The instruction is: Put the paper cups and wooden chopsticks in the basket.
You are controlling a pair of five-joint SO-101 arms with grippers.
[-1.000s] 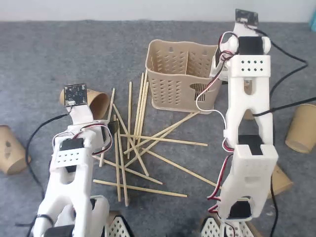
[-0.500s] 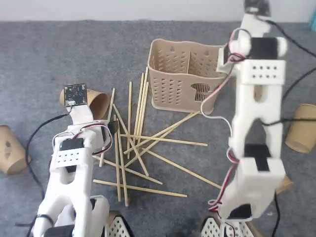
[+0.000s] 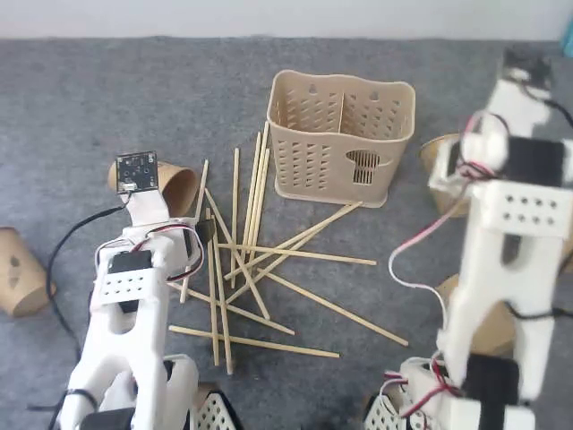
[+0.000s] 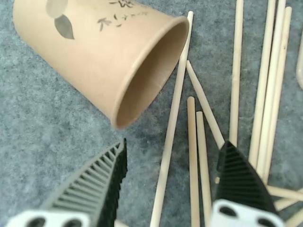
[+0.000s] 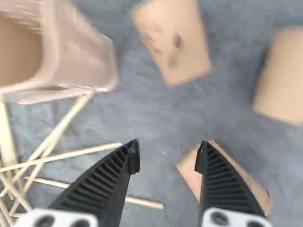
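At the far left edge of the grey worktop, the edge cup lies on its side. Next comes the left arm. Just beyond its wrist the second cup also lies on its side, with its mouth turned toward the chopsticks. The left fingers are spread wide and hold nothing. They hang over the worktop near that cup's rim, and a few chopsticks run between them. The chopsticks lie crossed in a loose scatter on the worktop between the two arms, and a few ends reach close to the foot of the basket. The basket stands upright behind them and has two compartments. Just right of it the third cup lies partly hidden by the right arm. The fourth cup shows nearer the arm's base. The right fingers are wide apart and empty, above bare worktop between the basket's corner and the cups.
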